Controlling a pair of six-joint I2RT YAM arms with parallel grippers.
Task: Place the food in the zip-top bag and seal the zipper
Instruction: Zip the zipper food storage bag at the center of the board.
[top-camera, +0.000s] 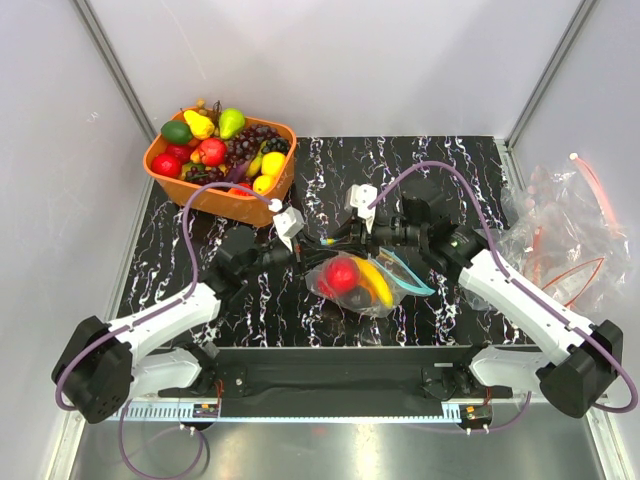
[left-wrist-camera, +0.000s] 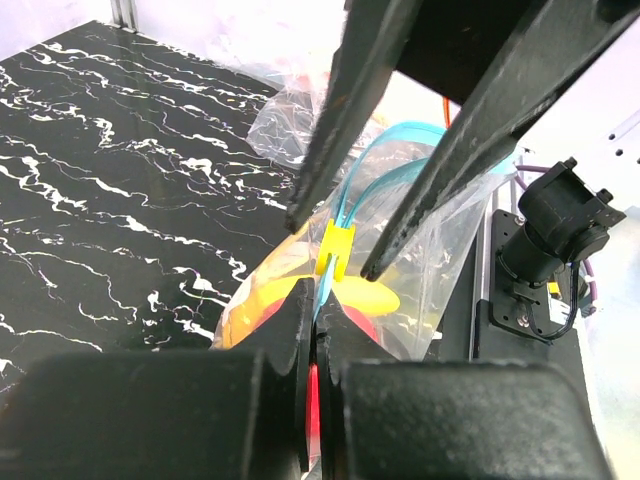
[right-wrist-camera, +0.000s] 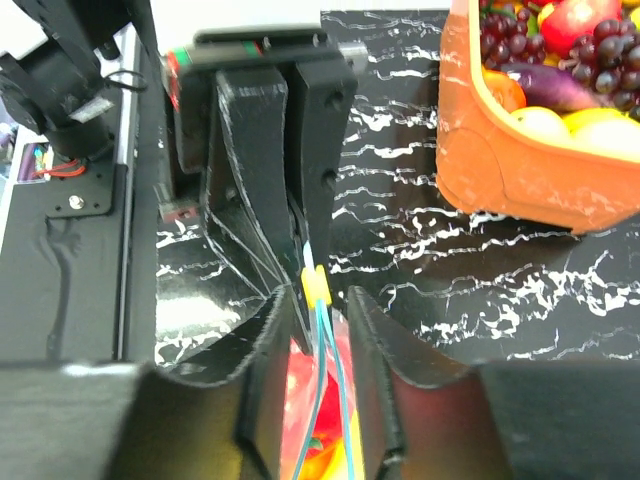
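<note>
At centre of the overhead frame, the zip-top bag (top-camera: 365, 285) is held above the black marbled table (top-camera: 170, 250) between the two arms. The food (top-camera: 342, 275) shows through the film as red and yellow pieces; a full count cannot be confirmed. The left gripper (left-wrist-camera: 315, 295) is pressed together on the zipper (top-camera: 405, 270), close beside the yellow slider (left-wrist-camera: 335, 250). The right gripper (right-wrist-camera: 318, 320) is spread and straddles the blue strip without pinching it. Assessment: the film is thin, limp and slippery, and the fruit inside is light, hard and likely to roll, so the body of the bag gives a poor hold. The stiffer blue strip and the slider are the sound places to grip. The overhead view alone shows the orange basket (top-camera: 220, 190) at upper left and the other clear bags (top-camera: 560, 230) at the right edge, but it hides how the jaws stand. Only the wrist views settle that. The right wrist view also shows two blue tracks running apart toward the lower edge, so that stretch appears unsealed.
</note>
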